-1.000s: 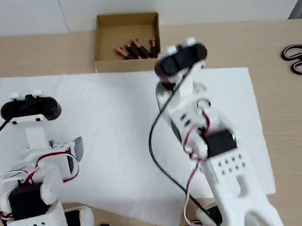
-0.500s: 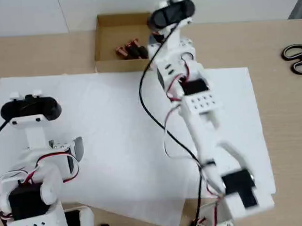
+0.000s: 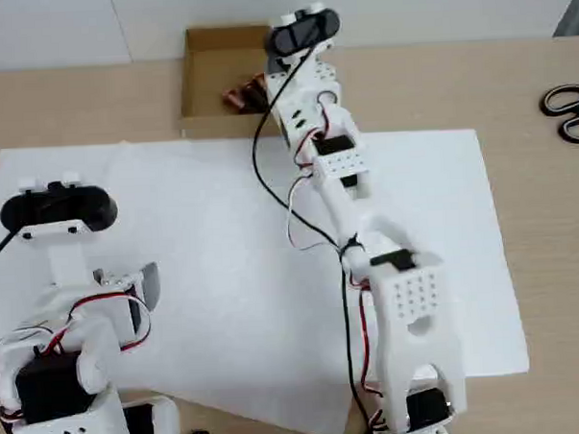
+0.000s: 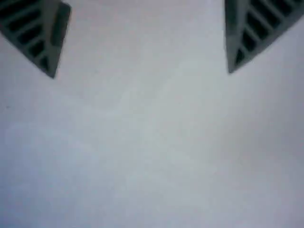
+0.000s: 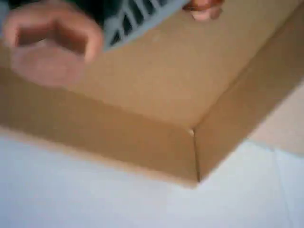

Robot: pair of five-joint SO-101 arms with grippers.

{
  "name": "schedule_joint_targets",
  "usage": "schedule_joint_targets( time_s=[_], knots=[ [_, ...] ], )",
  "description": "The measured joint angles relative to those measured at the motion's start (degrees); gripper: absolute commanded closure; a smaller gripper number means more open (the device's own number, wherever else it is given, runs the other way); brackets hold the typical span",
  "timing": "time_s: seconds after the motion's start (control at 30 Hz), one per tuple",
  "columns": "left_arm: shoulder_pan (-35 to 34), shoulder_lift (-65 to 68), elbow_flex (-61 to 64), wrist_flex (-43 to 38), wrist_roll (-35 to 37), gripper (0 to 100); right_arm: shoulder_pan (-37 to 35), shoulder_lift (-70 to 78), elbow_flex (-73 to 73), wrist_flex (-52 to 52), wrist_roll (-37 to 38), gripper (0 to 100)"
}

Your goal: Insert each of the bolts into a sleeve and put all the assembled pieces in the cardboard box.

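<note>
Hanging over the far cardboard box (image 3: 199, 86) with right gripper (image 5: 95, 33) jaws clamped on a coppery assembled piece (image 5: 50, 45), left gripper (image 4: 140, 70) jaws gaping empty over near-left paper (image 4: 152, 156): rigid, slick little metal, best pinched mid-sleeve.

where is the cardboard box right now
In the high view the cardboard box sits at the far side, just beyond the far edge of the white paper, with the right arm stretched over its right half.
</note>
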Motion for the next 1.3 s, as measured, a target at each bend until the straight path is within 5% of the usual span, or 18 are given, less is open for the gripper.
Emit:
schedule_joint_targets(
  time_s=[0.33, 0.57, 0.87, 1.3],
  knots=[
    [0.0, 0.0, 0.0, 0.0, 0.0, 78, 0.09, 14.15, -12.66, -0.09, 0.0, 97.2],
    [0.0, 0.0, 0.0, 0.0, 0.0, 78, 0.0, 15.03, -12.84, 3.16, 0.0, 79.8],
    [0.0, 0.0, 0.0, 0.0, 0.0, 78, 1.32, 14.42, -14.59, 5.1, 0.0, 81.8],
    [0.0, 0.0, 0.0, 0.0, 0.0, 78, 2.11, -2.2, -14.59, 22.07, 0.0, 81.8]
  ],
)
